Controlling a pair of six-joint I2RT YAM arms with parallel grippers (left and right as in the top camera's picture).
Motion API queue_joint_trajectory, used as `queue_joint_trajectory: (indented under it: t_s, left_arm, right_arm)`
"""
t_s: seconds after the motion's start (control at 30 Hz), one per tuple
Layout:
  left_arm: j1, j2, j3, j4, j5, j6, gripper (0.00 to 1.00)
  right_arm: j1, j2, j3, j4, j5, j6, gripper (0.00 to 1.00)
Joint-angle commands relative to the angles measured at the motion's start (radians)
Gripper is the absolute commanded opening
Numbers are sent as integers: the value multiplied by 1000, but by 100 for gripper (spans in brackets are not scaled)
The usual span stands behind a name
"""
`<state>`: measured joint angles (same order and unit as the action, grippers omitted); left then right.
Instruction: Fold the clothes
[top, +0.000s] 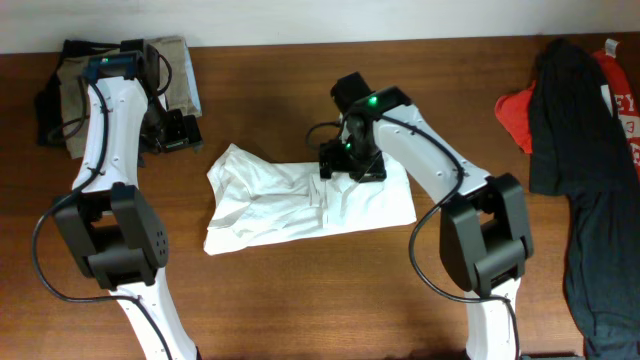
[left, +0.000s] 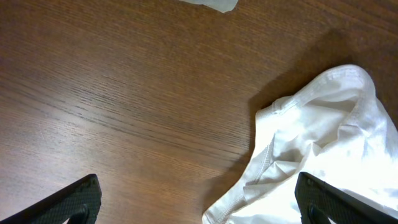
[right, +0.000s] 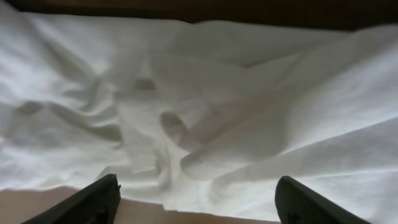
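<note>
Item 1. White T-shirt (top: 305, 200): lies near the middle of the table (top: 300, 300), bunched into a rough, wrinkled oblong. Its left end is heaped higher and its right end is flatter. In the left wrist view a stitched hem curls at its edge on the bare wood.

Item 2. Black garment (top: 575, 160): loose, draped in a long strip down the right end of the table, well apart from the T-shirt.

Item 3. Red garment (top: 514, 115): loose, partly under the black garment, showing on both sides of it.

Item 4. Khaki garment (top: 178, 70): folded, at the far left corner behind the left arm.

Item 5. Left gripper (top: 180, 135): sits just beyond the T-shirt's upper left corner and clear of the cloth. Its fingers (left: 68, 202) are spread wide with nothing between them but table and the shirt's edge below.

Item 6. Right gripper (top: 345, 165): is over the T-shirt's far edge, right of centre. Its fingers (right: 93, 199) are spread wide above creased white fabric, with nothing pinched between them.
</note>
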<state>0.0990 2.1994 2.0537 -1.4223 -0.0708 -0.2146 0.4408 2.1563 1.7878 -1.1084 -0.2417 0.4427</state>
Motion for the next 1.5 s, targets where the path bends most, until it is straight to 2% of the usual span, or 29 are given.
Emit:
queue_joint_trajectory:
  t_s: [0.0,0.03,0.17,0.2,0.27,0.3,0.33,0.37,0.43,0.63,0.7,0.8,0.83,0.9,0.93,1.0,1.03,1.17,1.23,1.3,1.37,1.43,1.47]
  left_arm:
    - [0,-6,10,-3,4,-8,99]
    - [0,-6,10,-3,4,-8,99]
    - [0,-6,10,0,4,-8,99]
    - [0,-6,10,0,4,-8,99]
    - [0,-6,10,0,4,-8,99]
    - [0,-6,10,0,4,-8,99]
    - [0,-6,10,0,4,-8,99]
    - [0,-6,10,0,4,-8,99]
    - [0,-6,10,1,4,-8,99]
    - [0,-6,10,7,4,-8,99]
    - [0,-6,10,7,4,-8,99]
    - [0,-6,10,6,4,-8,99]
    - [0,-6,10,6,4,-8,99]
    - [0,-6,10,6,4,-8,99]
    - [0,-6,10,6,4,-8,99]
    - [0,-6,10,4,4,-8,99]
    - [0,-6,10,4,4,-8,99]
    - [0,-6,10,5,3,-8,99]
    - [0,-6,10,8,4,-8,99]
    - [-1,-6,10,7,4,-8,99]
    - [-1,-6,10,7,4,-8,99]
    - [-1,-6,10,5,23,-8,99]
    - [-1,-6,10,5,62,-8,99]
  right_arm:
    - [-1,19,-11,-11,134,110,80]
    - [-1,26,-11,-15,153,140,79]
    - [0,57,-11,26,142,144,54]
    - [-1,57,-11,29,142,161,45]
    - [-1,57,-11,48,142,169,15]
    - [-1,57,-11,52,142,169,10]
    - [-1,57,-11,58,142,180,10]
    - [-5,57,-8,57,142,179,18]
    - [-17,57,-8,35,142,179,41]
    - [-17,57,-8,36,111,164,35]
    - [-9,57,-9,35,111,165,29]
    - [13,57,-9,50,116,165,33]
    - [17,57,-9,50,116,165,38]
    - [18,57,-10,49,116,165,38]
    - [18,57,-11,47,116,165,32]
    - [18,59,-11,50,119,169,4]
    - [18,59,-11,56,119,169,4]
    - [-6,59,47,117,-3,169,4]
    - [0,59,46,173,-12,169,12]
    - [11,59,46,245,-7,169,12]
    - [15,66,46,291,4,168,22]
    - [29,84,46,298,32,168,20]
    - [32,82,47,298,31,168,29]
